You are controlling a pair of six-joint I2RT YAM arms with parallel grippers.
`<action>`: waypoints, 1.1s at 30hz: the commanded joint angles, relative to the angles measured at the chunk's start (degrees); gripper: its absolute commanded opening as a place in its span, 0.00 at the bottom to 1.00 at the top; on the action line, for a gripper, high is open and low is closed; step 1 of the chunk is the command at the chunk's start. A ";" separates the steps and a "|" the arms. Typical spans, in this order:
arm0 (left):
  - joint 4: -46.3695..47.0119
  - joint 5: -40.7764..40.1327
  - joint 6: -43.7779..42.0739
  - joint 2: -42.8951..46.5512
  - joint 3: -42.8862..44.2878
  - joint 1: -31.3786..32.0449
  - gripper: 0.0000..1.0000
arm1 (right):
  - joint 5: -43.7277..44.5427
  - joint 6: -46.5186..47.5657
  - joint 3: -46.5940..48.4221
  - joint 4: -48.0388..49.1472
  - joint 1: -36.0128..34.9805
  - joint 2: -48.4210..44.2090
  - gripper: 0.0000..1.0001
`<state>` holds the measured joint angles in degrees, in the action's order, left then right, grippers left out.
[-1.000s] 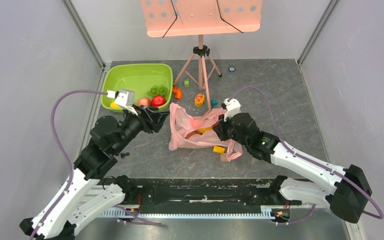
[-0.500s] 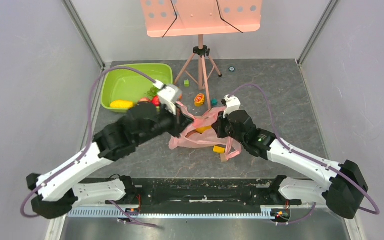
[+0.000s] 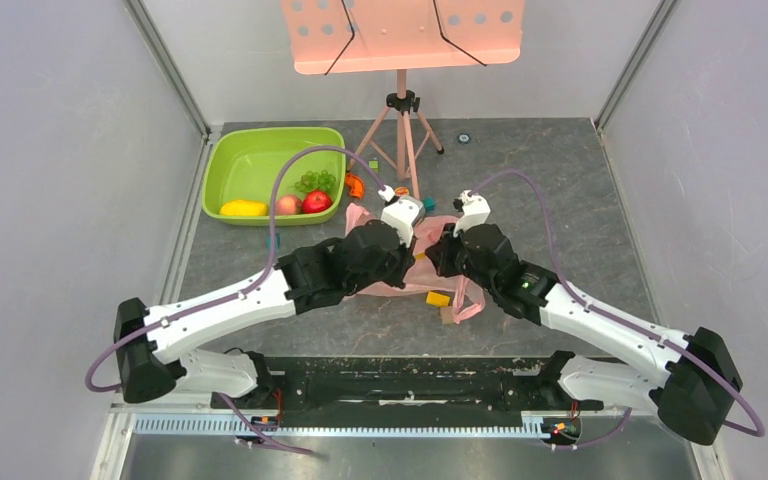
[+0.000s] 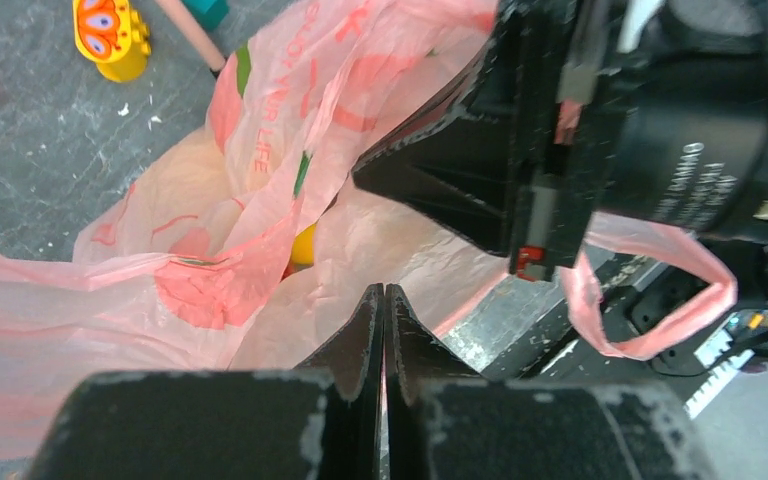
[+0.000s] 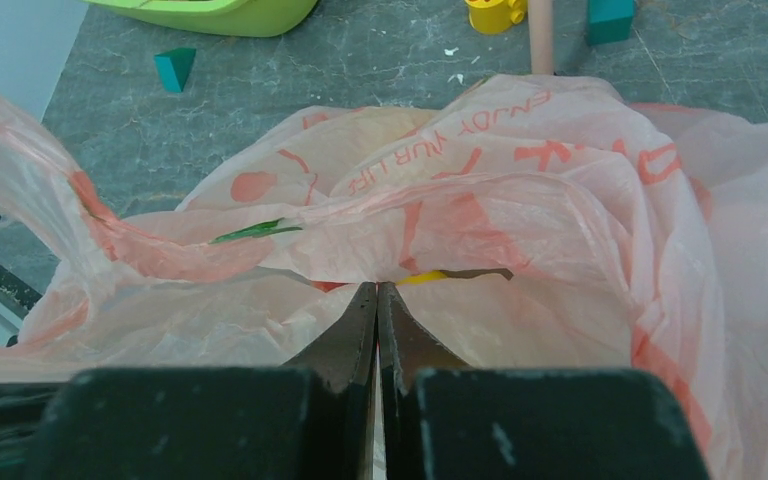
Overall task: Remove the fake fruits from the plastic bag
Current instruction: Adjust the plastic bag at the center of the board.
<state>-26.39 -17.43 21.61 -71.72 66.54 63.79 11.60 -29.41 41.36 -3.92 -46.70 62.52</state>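
The pink plastic bag (image 3: 465, 298) lies crumpled mid-table, mostly under both arms. My right gripper (image 5: 377, 286) is shut on the bag's (image 5: 520, 180) near rim, where the mouth gapes. A sliver of yellow fake fruit (image 5: 425, 277) shows inside. My left gripper (image 4: 384, 290) is shut, with nothing solid in it. Its tips are over the bag (image 4: 260, 150), facing the right gripper's black body (image 4: 520, 150). A yellow fruit (image 4: 303, 246) peeks from the folds. A yellow mango (image 3: 243, 208), a peach (image 3: 287, 204) and a red apple (image 3: 316, 201) lie in the basin.
The lime-green basin (image 3: 222, 152) sits at the back left, green grapes (image 3: 315, 181) inside. A pink music stand's tripod (image 3: 401, 135) rises behind the bag. A yellow toy (image 4: 110, 35), an orange piece (image 3: 356, 186), a yellow cube (image 3: 438, 298) and a teal block (image 5: 172, 68) lie around it.
My left arm swung from the basin rightward to the bag, and its jaws closed on the way. The right gripper stayed at the bag's rim, shifting slightly.
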 commanded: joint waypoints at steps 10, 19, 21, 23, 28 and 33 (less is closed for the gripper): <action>11.40 -3.17 2.79 -9.18 -3.96 0.27 0.02 | 3.30 -0.38 -2.08 2.70 0.29 -0.79 0.00; 16.67 -5.64 2.52 -14.14 -5.22 -4.02 0.02 | 4.06 0.46 -2.58 3.48 0.27 2.04 0.00; 16.98 -5.16 2.35 -15.02 -5.54 -5.27 0.02 | 4.45 0.49 -3.16 3.48 0.31 2.50 0.00; 16.98 -5.26 2.34 -15.92 -6.25 -6.29 0.02 | 5.05 0.52 -4.25 3.48 0.27 2.55 0.00; 19.45 -6.55 4.11 -13.81 -12.17 -8.85 0.02 | 7.66 1.20 -9.57 3.23 0.27 1.66 0.00; 21.14 -7.34 5.09 -10.75 -16.36 -10.22 0.02 | 9.07 0.43 -15.11 2.39 0.25 0.11 0.00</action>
<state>-9.13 -22.33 23.49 -86.26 51.94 54.39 17.63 -28.91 29.21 -1.26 -46.63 64.49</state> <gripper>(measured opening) 0.026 0.005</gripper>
